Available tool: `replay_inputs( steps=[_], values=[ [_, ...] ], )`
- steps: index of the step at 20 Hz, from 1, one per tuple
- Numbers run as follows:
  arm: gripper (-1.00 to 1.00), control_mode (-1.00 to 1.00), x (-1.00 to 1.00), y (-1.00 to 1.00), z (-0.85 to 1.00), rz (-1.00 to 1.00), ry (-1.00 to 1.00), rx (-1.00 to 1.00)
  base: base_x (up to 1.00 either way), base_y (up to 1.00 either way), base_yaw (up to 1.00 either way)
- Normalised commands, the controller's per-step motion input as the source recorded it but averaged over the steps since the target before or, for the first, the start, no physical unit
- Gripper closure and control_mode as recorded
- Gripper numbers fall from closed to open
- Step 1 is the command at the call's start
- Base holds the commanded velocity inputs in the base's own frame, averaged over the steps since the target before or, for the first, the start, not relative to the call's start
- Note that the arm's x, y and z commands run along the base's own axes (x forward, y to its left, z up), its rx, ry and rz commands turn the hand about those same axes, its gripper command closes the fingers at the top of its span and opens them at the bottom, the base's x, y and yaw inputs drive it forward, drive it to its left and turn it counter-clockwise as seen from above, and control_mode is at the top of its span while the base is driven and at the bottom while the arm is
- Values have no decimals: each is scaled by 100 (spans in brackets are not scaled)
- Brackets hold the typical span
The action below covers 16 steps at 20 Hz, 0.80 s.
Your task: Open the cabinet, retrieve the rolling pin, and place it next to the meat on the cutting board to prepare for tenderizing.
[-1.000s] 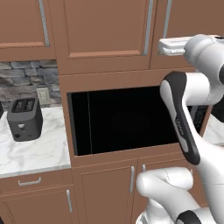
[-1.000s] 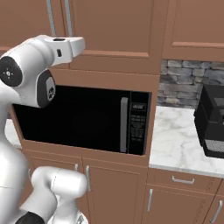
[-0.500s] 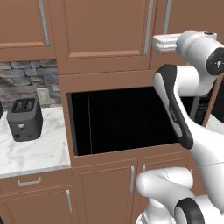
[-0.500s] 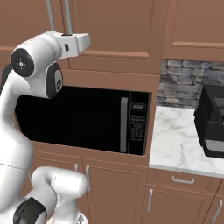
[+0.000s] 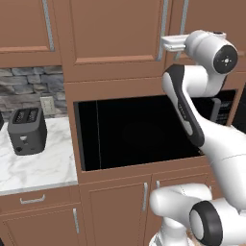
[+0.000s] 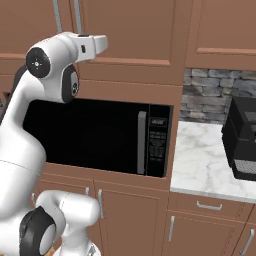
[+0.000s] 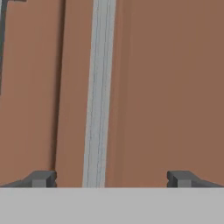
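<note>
The cabinet [image 5: 110, 33] is a tall reddish-brown wall unit above the microwave, and its doors are closed. In the hand view a long silver bar handle [image 7: 98, 87] runs upright across the door [image 7: 170, 87]. My gripper [image 7: 111, 179] is open. The handle stands between the two dark fingertips [image 7: 41, 178], left of centre and touching neither. From the base views the gripper [image 5: 166, 43] [image 6: 102, 44] is held high, close in front of the handles [image 5: 163, 24] [image 6: 77, 15]. The rolling pin, the meat and the cutting board are out of view.
A black microwave [image 5: 139, 129] [image 6: 95, 135] sits built in below the cabinet. A dark toaster [image 5: 27, 129] stands on the marble counter [image 5: 33, 168] to the left, and a black coffee machine [image 6: 242, 137] on the counter [image 6: 200, 165] to the right. Low cabinets [image 5: 115, 211] run beneath.
The arm has carried the hand forward and closer to the cabinet door and its handles. The jaws have stayed open.
</note>
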Motion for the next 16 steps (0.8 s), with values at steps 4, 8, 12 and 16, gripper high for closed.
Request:
replay_inputs(
  steps=[4,8,12,16],
  values=[
    [-100,-100,49,8,0,0,7,0,0,0,0],
    [100,-100,52,9,0,0,10,0,0,0,0],
    [100,-100,30,6,0,0,10,0,0,0,0],
    [100,-100,4,3,0,0,1,0,0,0,0]
  ],
)
